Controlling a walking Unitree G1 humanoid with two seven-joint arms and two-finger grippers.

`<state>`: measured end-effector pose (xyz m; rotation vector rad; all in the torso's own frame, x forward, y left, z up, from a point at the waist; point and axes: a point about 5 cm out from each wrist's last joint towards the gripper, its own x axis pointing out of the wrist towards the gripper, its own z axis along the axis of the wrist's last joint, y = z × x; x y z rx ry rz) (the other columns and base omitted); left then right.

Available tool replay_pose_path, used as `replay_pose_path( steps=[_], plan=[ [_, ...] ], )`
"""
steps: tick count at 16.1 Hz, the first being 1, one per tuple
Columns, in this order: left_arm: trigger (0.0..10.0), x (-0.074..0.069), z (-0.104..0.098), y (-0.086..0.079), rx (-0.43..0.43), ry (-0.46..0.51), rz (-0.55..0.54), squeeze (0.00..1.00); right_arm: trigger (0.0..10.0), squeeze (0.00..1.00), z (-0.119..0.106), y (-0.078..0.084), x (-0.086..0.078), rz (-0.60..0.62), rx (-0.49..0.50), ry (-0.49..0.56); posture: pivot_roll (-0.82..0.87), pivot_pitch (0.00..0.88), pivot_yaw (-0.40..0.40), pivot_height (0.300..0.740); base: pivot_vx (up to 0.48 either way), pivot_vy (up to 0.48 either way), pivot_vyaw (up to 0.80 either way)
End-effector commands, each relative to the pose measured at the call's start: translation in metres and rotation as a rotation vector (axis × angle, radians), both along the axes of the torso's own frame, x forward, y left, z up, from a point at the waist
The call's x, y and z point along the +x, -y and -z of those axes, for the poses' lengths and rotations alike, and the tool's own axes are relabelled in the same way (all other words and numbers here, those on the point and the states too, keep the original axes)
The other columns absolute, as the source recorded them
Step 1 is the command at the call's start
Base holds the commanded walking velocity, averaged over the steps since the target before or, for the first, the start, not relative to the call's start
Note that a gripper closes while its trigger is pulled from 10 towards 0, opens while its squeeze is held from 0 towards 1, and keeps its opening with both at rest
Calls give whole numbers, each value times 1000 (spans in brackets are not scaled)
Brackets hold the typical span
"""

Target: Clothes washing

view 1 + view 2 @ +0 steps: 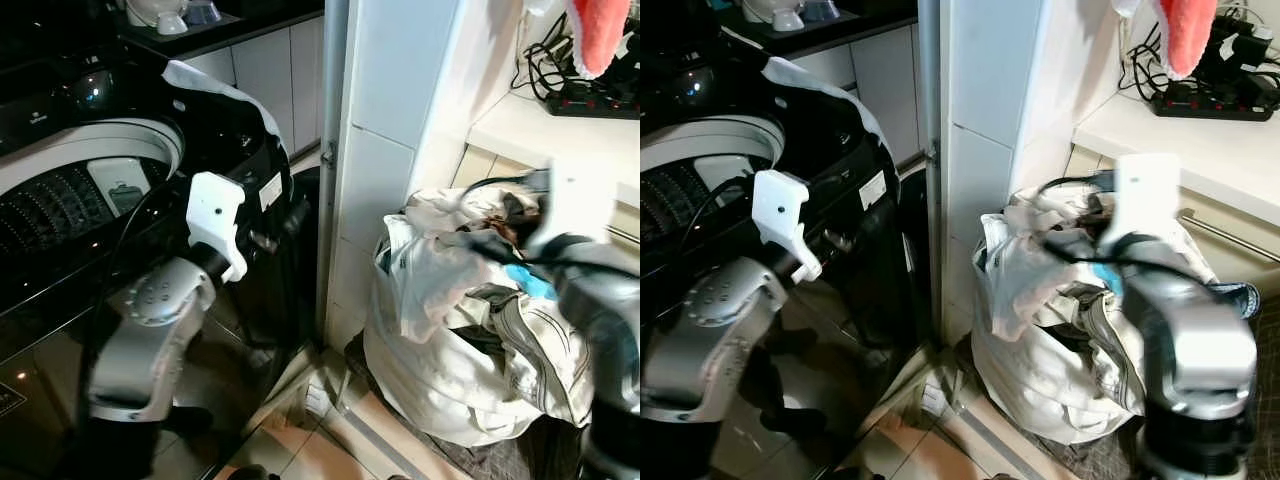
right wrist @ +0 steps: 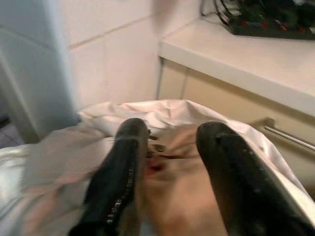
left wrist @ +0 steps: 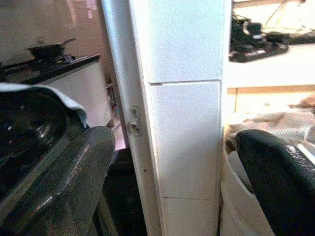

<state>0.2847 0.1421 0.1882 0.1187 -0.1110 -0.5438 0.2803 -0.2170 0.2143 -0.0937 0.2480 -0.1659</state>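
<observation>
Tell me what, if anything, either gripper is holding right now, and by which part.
Nothing is held. The right gripper hangs open just above the laundry pile; the left gripper is open too.

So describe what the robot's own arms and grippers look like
Both arms are silver with rounded, dimpled joints and black cables. The left arm and right arm each carry a white boxy wrist block. The left gripper and right gripper each have two long, glossy black fingers.

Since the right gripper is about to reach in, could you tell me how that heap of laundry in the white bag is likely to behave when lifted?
The laundry heap looks crumpled and soft, so a piece will probably hang limp and drape. Its pieces lie tangled, so one may drag others up. The right gripper hangs open just above the cloth; a shallow pinch might slip off a loose fold.
</observation>
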Motion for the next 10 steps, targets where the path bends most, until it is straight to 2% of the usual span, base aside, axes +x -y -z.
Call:
replay_pose_path(
  steps=[1,3,5,8,9,10],
  plan=[
    [10000,-1,-6,0,10,28,31,0,10000,1000,-2,4,1,-5,25,-11,-21,0,-3,740,0,0,0],
    [10000,3,-8,-2,3,35,1,0,10000,1000,-1,8,3,-14,41,-41,-19,0,-5,740,0,0,0],
    [10000,7,-6,-3,47,22,-44,0,10000,1000,4,16,5,-20,49,-119,-19,0,-8,740,0,0,0],
    [10000,5,-8,4,65,14,13,0,10000,1000,5,31,17,32,51,-201,-12,0,-13,740,0,0,0],
    [10000,6,-9,4,71,18,15,0,10000,0,8,33,21,12,59,-227,-9,0,-14,740,0,0,0],
    [10000,6,-8,4,74,16,13,0,10000,0,15,34,21,15,58,-285,-9,0,-14,740,0,0,0]
  ],
)
